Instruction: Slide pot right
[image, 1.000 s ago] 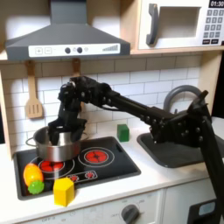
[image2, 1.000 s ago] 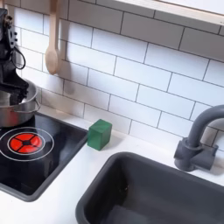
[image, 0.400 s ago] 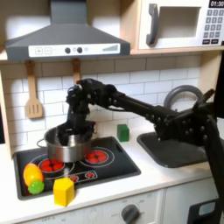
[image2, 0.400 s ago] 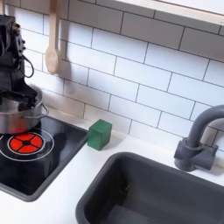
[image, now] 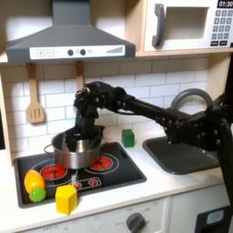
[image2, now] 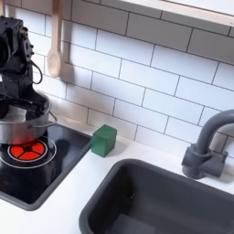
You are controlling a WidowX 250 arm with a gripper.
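Gripper (image: pixel 82 138): reaching down inside pot (image: pixel 75 150), left-centre of frame; jaw state indeterminable.
Relation: bearing on rim, pushing rightward across stovetop (image: pixel 123 173).

- Both exterior views are small and soft, with fine detail smeared and edges slightly fuzzy.
- Light is even, warm and fairly bright, seemingly from above and in front.
- The pot (image: pixel 75 149) shows pale reflections on its steel wall.
- Soft shadow lies under the range hood (image: pixel 69 40) and inside the sink (image2: pixel 160 203).
- The white tiles (image2: pixel 146 78) carry mild sheen, without harsh glare.
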